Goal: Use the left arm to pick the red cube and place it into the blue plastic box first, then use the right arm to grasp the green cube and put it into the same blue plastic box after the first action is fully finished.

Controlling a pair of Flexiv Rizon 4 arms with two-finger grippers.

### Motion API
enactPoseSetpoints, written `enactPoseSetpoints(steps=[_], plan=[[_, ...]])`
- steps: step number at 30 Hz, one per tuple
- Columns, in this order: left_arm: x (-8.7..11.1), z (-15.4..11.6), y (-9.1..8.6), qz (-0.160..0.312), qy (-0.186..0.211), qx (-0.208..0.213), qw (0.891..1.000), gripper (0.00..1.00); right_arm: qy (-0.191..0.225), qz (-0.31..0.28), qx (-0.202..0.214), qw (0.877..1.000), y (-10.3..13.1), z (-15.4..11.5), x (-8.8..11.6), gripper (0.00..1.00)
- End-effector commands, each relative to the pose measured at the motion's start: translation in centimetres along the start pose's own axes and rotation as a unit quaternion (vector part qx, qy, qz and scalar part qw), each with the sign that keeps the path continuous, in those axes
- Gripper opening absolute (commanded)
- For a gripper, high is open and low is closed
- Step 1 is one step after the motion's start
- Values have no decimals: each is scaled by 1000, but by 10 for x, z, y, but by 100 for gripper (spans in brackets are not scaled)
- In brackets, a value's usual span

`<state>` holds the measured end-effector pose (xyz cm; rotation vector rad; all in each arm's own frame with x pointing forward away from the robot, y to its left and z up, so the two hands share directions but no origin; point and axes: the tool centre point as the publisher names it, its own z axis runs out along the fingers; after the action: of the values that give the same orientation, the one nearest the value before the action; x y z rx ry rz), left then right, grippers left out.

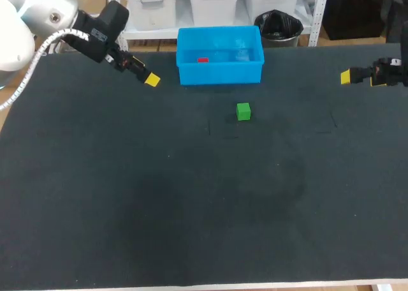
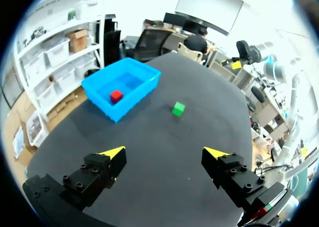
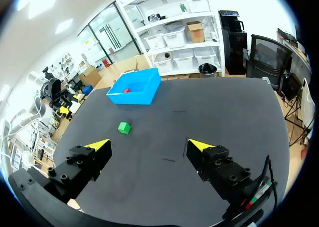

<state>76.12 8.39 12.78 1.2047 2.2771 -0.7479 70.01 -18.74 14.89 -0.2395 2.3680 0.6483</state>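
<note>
The red cube (image 1: 203,60) lies inside the blue plastic box (image 1: 220,74) at the table's back middle; the left wrist view shows the red cube (image 2: 116,95) in the box (image 2: 102,96), and the right wrist view shows the red cube (image 3: 126,90) in the box (image 3: 134,97). The green cube (image 1: 243,111) sits on the black mat just in front of the box, also seen as the green cube (image 2: 178,108) and the green cube (image 3: 124,128). My left gripper (image 1: 148,78) hangs open left of the box, empty (image 2: 163,154). My right gripper (image 1: 347,76) is open at the far right, empty (image 3: 149,146).
The black mat (image 1: 191,195) covers the whole table. Its front edge (image 1: 255,284) runs along the near side.
</note>
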Motion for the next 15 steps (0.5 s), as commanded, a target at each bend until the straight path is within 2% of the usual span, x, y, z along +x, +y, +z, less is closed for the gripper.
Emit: enactPoseSetpoints(steps=[1,15], plan=[[0,0,1,1,-1,1,1000,100,2,0,3,1000,2,2,0,100],[0,0,1,1,-1,1,1000,100,55,-35,-2,998,13,33,-19,100]])
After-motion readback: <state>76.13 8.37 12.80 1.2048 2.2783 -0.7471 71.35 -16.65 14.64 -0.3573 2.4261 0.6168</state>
